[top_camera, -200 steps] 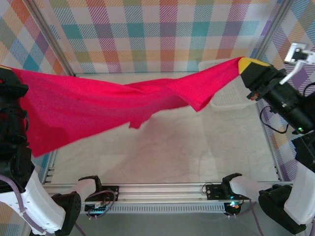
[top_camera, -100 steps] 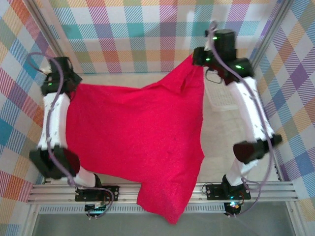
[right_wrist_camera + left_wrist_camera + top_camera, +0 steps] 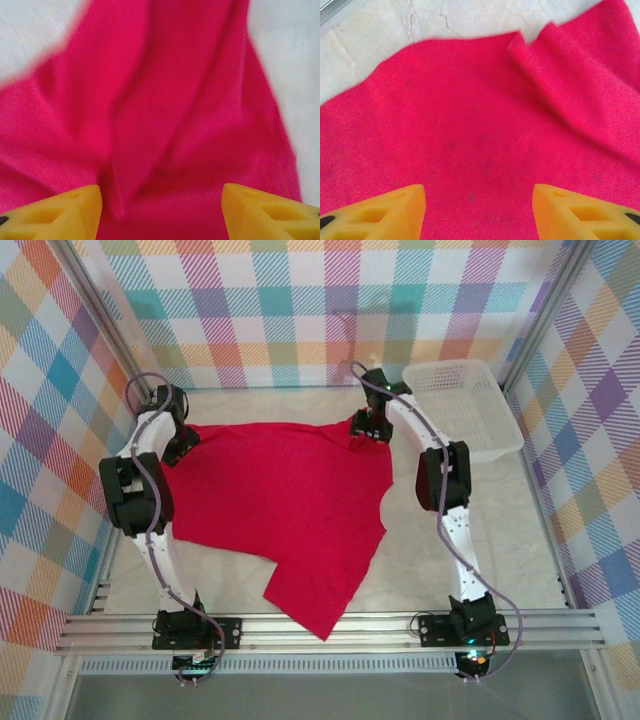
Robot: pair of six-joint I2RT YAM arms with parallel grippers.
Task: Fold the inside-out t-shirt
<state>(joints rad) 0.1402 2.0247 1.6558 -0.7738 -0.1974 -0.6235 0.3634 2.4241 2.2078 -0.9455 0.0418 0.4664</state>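
Note:
The inside-out t-shirt [image 3: 280,500] is plain crimson and lies spread on the pale table [image 3: 480,530], with one end reaching over the near rail [image 3: 330,628]. My left gripper [image 3: 183,445] stands open over the shirt's far left corner. Its yellow fingertips [image 3: 405,207] are wide apart above flat red cloth [image 3: 470,125], gripping nothing. My right gripper [image 3: 365,428] is open over the far right corner, where the cloth [image 3: 165,100] lies in soft folds between its spread fingertips [image 3: 260,212]. A folded-over edge [image 3: 570,85] shows in the left wrist view.
A white mesh basket [image 3: 445,367] stands at the back right, just beyond the right arm. Checked walls close in the back and both sides. Bare tabletop [image 3: 470,500] lies to the right of the shirt.
The shirt, held stretched in the air between both arms a second ago, was swung down onto the table. Both grippers have opened and let go of it at the far corners.

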